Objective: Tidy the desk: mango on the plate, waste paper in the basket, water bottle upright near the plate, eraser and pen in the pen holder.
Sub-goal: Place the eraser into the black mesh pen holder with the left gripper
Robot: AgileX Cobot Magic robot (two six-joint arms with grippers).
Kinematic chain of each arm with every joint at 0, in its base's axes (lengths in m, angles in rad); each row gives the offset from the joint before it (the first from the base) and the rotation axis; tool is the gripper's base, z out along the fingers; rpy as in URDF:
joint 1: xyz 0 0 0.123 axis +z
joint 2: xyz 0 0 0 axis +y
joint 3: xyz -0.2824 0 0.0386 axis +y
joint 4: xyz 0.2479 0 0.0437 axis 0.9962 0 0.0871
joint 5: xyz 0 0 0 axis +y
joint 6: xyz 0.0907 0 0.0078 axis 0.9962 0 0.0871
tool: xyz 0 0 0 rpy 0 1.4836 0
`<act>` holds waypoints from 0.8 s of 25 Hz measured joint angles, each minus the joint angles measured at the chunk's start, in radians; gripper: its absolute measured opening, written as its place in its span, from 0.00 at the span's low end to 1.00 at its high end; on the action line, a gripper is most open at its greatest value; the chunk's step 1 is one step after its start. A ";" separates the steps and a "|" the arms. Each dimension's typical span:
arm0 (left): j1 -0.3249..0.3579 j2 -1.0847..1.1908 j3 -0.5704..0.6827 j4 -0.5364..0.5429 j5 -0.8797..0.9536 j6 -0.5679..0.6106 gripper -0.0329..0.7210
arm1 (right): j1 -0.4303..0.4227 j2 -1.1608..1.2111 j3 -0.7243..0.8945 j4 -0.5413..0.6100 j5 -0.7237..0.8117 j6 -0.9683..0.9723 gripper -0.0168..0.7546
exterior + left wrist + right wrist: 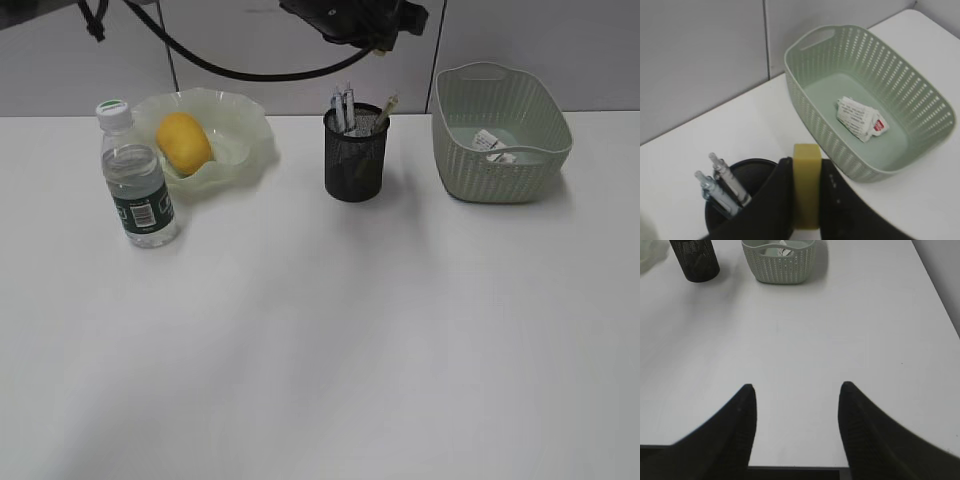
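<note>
My left gripper (pixel 806 162) is shut on a yellow eraser (pixel 806 185) and hangs above the right rim of the black mesh pen holder (pixel 355 153), which holds pens (pixel 722 182). In the exterior view only the arm (pixel 355 18) shows at the top edge, above the holder. The mango (pixel 184 142) lies in the wavy green plate (pixel 240 125). The water bottle (pixel 137 178) stands upright in front of the plate's left side. The waste paper (pixel 861 118) lies in the green basket (pixel 500 135). My right gripper (pixel 797 387) is open and empty over the desk's (pixel 320 340) near edge.
A grey partition wall runs behind the desk. The basket stands at the back right, the pen holder at the back middle (pixel 695 259), and the plate and bottle at the back left. The desk's right edge shows in the right wrist view.
</note>
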 joint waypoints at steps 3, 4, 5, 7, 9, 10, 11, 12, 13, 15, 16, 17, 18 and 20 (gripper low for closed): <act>0.023 0.019 -0.001 0.003 -0.042 -0.013 0.19 | 0.000 0.000 0.000 0.000 0.000 0.000 0.56; 0.029 0.028 -0.001 0.003 -0.055 -0.015 0.19 | 0.000 0.000 0.000 0.000 0.000 0.000 0.56; 0.034 0.041 -0.001 0.004 -0.069 -0.015 0.19 | 0.000 0.000 0.000 0.000 0.000 0.000 0.56; 0.042 0.064 -0.001 0.004 -0.092 -0.016 0.19 | 0.000 0.000 0.000 0.000 0.000 0.000 0.55; 0.047 0.085 -0.001 0.004 -0.119 -0.018 0.19 | 0.000 0.000 0.000 0.000 0.000 0.000 0.55; 0.049 0.092 -0.001 0.004 -0.125 -0.018 0.19 | 0.000 0.000 0.000 0.000 0.000 0.000 0.55; 0.050 0.097 -0.001 0.004 -0.130 -0.018 0.19 | 0.000 0.000 0.000 0.000 0.000 0.000 0.55; 0.051 0.101 -0.001 0.004 -0.135 -0.018 0.19 | 0.000 0.000 0.000 0.000 0.000 0.000 0.55; 0.051 0.105 -0.001 0.003 -0.138 -0.018 0.19 | 0.000 0.000 0.000 0.000 0.000 0.000 0.55; 0.051 0.106 -0.001 0.002 -0.139 -0.018 0.19 | 0.000 0.000 0.000 0.000 0.000 0.000 0.55; 0.051 0.108 -0.001 0.001 -0.140 -0.018 0.19 | 0.000 0.000 0.000 0.000 0.000 0.000 0.55; 0.051 0.109 -0.001 0.001 -0.140 -0.018 0.19 | 0.000 0.000 0.000 0.000 0.000 0.000 0.55; 0.051 0.112 -0.001 0.001 -0.140 -0.018 0.19 | 0.000 0.000 0.000 0.000 0.000 0.000 0.55; 0.051 0.123 -0.001 0.001 -0.140 -0.018 0.19 | 0.000 0.000 0.000 0.000 0.000 0.000 0.55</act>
